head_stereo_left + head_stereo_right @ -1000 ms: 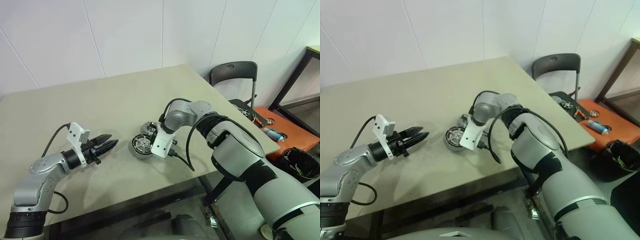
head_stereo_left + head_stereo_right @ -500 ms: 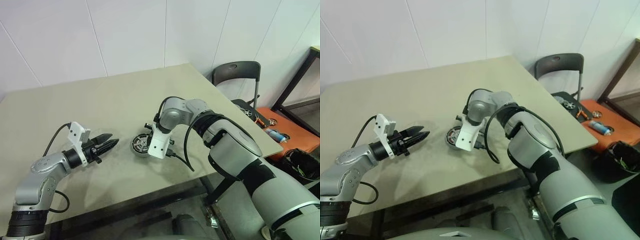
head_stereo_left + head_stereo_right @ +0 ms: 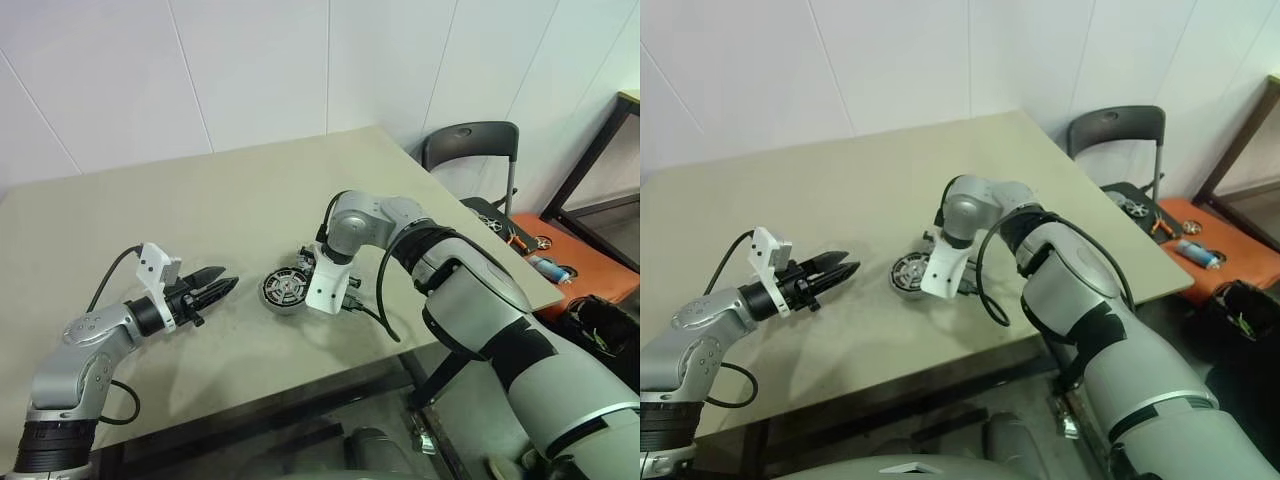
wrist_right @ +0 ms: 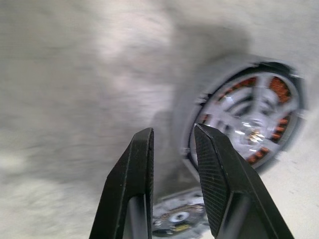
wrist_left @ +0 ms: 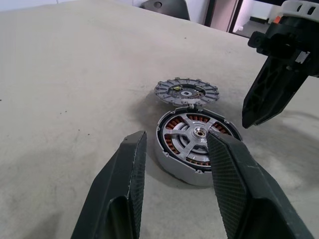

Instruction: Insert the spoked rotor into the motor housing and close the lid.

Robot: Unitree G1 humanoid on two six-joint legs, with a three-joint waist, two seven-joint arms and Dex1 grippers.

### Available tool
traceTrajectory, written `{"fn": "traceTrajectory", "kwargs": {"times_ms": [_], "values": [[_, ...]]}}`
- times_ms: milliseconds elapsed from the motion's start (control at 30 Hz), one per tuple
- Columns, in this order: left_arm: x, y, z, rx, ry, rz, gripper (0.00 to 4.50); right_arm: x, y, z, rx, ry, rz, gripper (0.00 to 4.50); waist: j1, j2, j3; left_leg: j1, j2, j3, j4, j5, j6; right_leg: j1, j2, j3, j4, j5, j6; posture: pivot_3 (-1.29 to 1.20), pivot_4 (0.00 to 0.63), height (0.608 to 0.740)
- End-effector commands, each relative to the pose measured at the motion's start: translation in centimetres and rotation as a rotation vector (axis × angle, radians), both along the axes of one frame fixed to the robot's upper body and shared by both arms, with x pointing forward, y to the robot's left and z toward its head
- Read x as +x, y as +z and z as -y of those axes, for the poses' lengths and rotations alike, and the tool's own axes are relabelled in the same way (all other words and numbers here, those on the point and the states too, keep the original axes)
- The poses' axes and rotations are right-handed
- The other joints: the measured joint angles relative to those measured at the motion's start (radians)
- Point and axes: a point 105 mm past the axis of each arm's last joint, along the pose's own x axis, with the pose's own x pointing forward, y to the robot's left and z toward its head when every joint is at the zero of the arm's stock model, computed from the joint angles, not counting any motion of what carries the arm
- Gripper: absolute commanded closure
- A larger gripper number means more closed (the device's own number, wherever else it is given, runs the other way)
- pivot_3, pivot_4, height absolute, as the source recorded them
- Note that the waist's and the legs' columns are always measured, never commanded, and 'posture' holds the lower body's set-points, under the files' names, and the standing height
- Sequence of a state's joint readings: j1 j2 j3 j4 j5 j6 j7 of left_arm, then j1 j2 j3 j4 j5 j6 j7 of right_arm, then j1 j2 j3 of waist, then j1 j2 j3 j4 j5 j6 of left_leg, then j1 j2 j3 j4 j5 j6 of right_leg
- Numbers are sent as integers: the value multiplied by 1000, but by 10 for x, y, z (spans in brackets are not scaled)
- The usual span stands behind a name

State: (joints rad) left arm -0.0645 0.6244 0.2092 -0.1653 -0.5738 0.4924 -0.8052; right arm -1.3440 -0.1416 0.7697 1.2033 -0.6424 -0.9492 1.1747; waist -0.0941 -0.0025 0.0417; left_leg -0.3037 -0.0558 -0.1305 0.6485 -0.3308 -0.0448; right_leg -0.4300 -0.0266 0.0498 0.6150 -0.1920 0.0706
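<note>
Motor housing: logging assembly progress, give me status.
Left gripper open, empty, short of motor housing. Right gripper open, empty, above it. Spoked rotor seated inside. Lid off, lying beside.

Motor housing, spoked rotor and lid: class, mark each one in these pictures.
motor housing (image 5: 172, 162), left wrist view, on its grey outer wall.
spoked rotor (image 5: 198, 132), left wrist view, on its central hub.
lid (image 5: 186, 92), left wrist view, on its centre.

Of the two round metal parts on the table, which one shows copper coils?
The thicker round silver motor housing, with orange copper windings visible between the silver spokes of the rotor in it. The flat grey lid beside it shows no copper.
</note>
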Motion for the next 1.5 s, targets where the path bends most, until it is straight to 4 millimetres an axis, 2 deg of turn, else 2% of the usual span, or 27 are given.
{"fn": "traceTrajectory", "kwargs": {"times_ms": [33, 333, 633, 733, 800, 833, 967, 1033, 1133, 1233, 1367, 1500], "values": [[1, 11, 1, 21, -17, 44, 2457, 5, 9, -7, 22, 0, 43, 3157, 0, 0, 0, 0, 0, 0, 0, 0, 0, 0, 0, 0, 0, 0, 0, 0, 0, 740], [-2, 12, -2, 25, -5, 46, 2457, 9, -11, 0, 8, -84, 29, 3157, 0, 0, 0, 0, 0, 0, 0, 0, 0, 0, 0, 0, 0, 0, 0, 0, 0, 740], [-5, 11, -5, 30, 8, 44, 2457, 5, -22, -10, 63, -84, 26, 3157, -5, -1, 0, 2, 0, 0, 0, 0, 0, 1, 1, 0, 1, 0, 0, 0, 0, 740], [-5, 11, -5, 29, 9, 42, 2457, 6, -19, -11, 56, -52, 50, 3757, -5, -1, 0, 3, 0, 0, 1, 0, 0, 2, 2, 1, 2, 0, 0, 0, 0, 740], [-4, 11, -4, 27, 9, 44, 2457, 7, -14, -20, 90, -79, 49, 4284, -7, -1, -1, 5, 0, -1, 0, 0, 0, 3, 2, 1, 3, 0, -1, 0, 0, 740], [-4, 10, -3, 26, 8, 44, 2457, 7, -13, -23, 98, -91, 47, 4284, -8, -1, 0, 5, 0, -1, 1, 0, 0, 3, 3, 1, 3, 0, -1, 0, 0, 740], [-1, 9, -1, 21, 6, 46, 2457, 0, -6, -34, 135, -139, -45, 4284, -12, -1, 0, 6, 1, -1, 0, 0, 0, 3, 5, 1, 3, 0, -1, 0, 0, 740], [1, 9, 1, 17, 4, 49, 2457, -3, -5, -31, 106, -190, -112, 4284, -8, -1, 0, 6, 1, -1, 0, 0, 0, 3, 5, 1, 3, 0, -2, 0, 0, 740], [5, 8, 5, 8, -5, 51, 2457, -12, -3, -19, 3, -318, -309, 4284, -2, 0, 0, 3, 1, -3, 0, 0, 0, 1, 5, 1, 2, 0, -2, 0, 0, 740], [7, 7, 8, 5, -17, 51, 2457, -21, 2, -18, -7, -414, -467, 4284, 1, 0, 0, 0, 0, -4, 0, 0, 0, 0, 1, -1, 0, 0, -2, 0, 0, 740], [12, 6, 12, 0, -31, 54, 2457, -23, 1, -14, -5, -499, -513, 4284, 4, 0, 0, -2, -1, -5, 0, 0, -1, 0, -2, -1, -1, -1, -1, 0, 0, 740], [17, 7, 16, -5, -42, 65, 2457, -28, -1, -24, 6, -585, -589, 4284, 16, 0, 0, -2, -1, -4, 0, 0, -1, -2, -1, -1, -1, -1, -1, 0, 0, 740]]}}
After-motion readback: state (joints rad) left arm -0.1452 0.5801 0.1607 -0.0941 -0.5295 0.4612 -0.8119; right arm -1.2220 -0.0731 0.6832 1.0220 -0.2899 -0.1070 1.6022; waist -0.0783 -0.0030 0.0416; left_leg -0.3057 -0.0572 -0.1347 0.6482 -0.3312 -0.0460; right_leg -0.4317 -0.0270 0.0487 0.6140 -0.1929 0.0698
